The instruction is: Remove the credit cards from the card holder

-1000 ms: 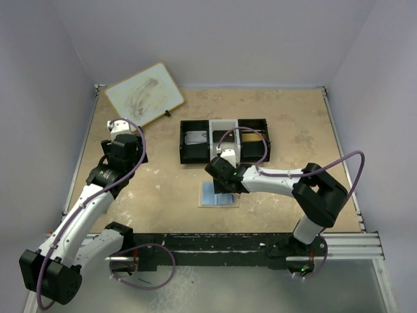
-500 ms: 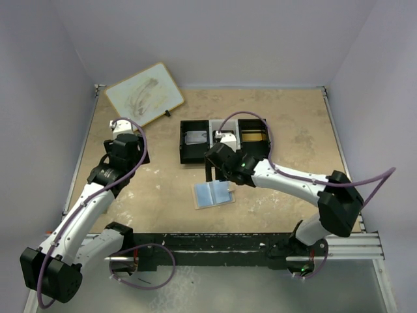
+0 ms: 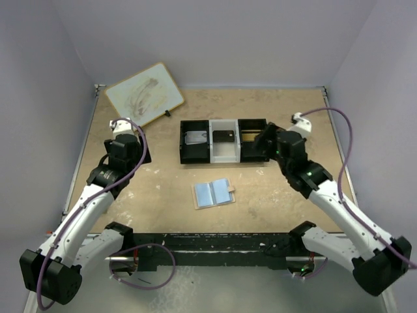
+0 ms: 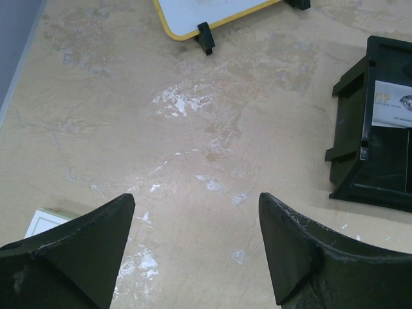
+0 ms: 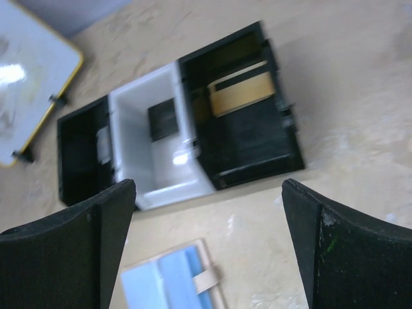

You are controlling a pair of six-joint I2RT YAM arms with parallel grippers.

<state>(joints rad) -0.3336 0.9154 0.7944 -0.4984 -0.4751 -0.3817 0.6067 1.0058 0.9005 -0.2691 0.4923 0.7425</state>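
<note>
1. Main risk: the card holder (image 3: 213,193) lies opened flat on the surface (image 3: 163,189) with nothing pinning it. It is on the robot's side of the right claw (image 5: 209,187) and well apart from it. I judge that tugging on any card left in a pocket would drag the light holder along rather than free the card.
2. Whether a card remains inside cannot be told; only pale-blue pockets and a tan tab show. A thin card sitting flush could lead the claw to pinch the flap instead.
3. The three-compartment tray (image 3: 195,159) sits just under and ahead of the right claw. A careless descent could clip its wall. It could also jolt the dark card (image 5: 163,120) in the white middle bay, or the silvery card (image 3: 195,137) in the bay toward the left arm. A tan, dark-striped item (image 5: 241,90) lies in the opposite bay.
4. Right claw: fingers spread wide, gripping nothing and touching nothing, apparently raised above the surface.
5. Left claw (image 4: 195,199): likewise spread wide and empty, hovering over bare surface. The tray is off to its right and the whiteboard (image 4: 212,9) ahead. It is too far from the holder to steady it.
</note>
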